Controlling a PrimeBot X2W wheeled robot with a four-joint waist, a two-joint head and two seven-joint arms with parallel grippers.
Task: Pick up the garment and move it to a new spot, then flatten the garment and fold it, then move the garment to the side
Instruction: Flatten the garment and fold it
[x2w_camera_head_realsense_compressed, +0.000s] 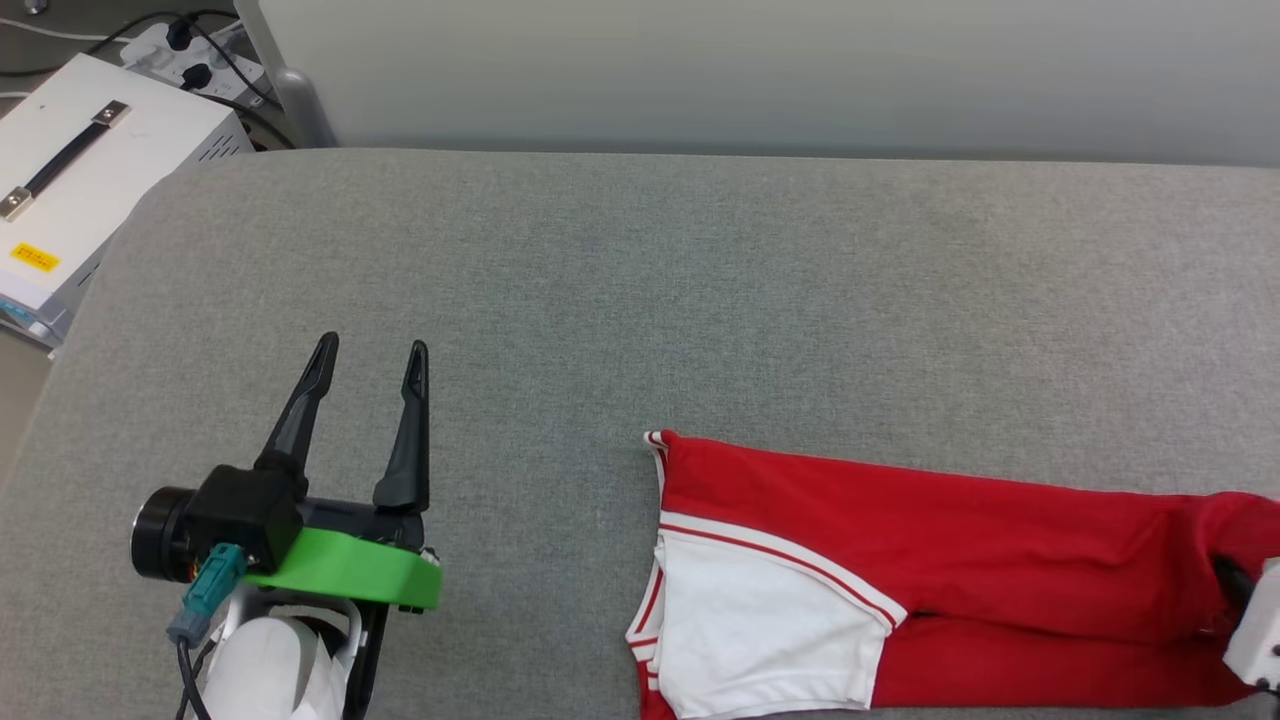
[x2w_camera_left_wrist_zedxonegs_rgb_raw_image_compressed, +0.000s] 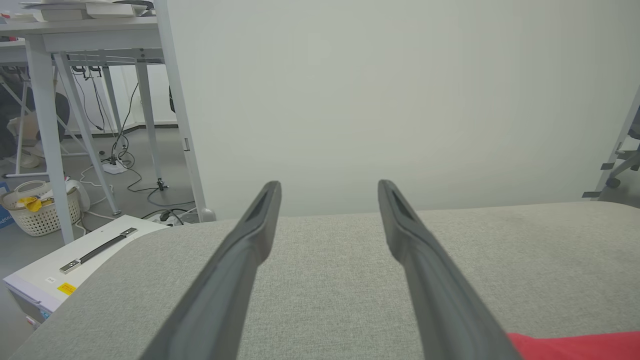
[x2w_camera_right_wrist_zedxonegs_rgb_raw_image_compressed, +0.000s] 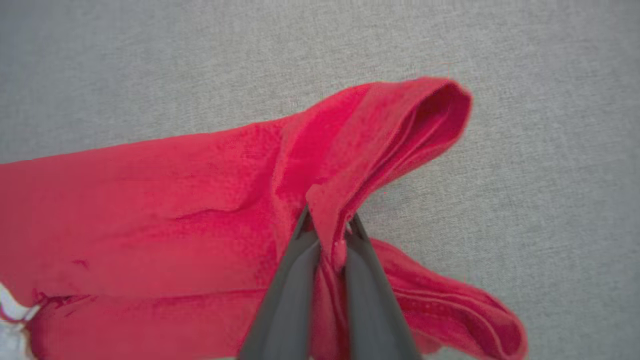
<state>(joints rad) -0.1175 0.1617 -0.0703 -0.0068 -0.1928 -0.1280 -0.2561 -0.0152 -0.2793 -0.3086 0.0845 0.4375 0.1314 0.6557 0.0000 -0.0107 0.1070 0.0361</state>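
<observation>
The garment lies folded lengthwise along the grey surface's near edge, red with a white sleeve at its left end. In the right wrist view my right gripper is shut on a pinched ridge of the garment near its hem end, the cloth bunching up around the fingertips. At the right edge of the head view, part of the right gripper sits on the red cloth. My left gripper is open over bare grey fabric, well left of the garment. A red corner of the garment shows beside the left gripper.
A grey padded surface fills the workspace, with a pale wall behind it. Off its left end stands a white box with a black handle, cables and a power strip behind it. Table legs and a laundry basket stand further left.
</observation>
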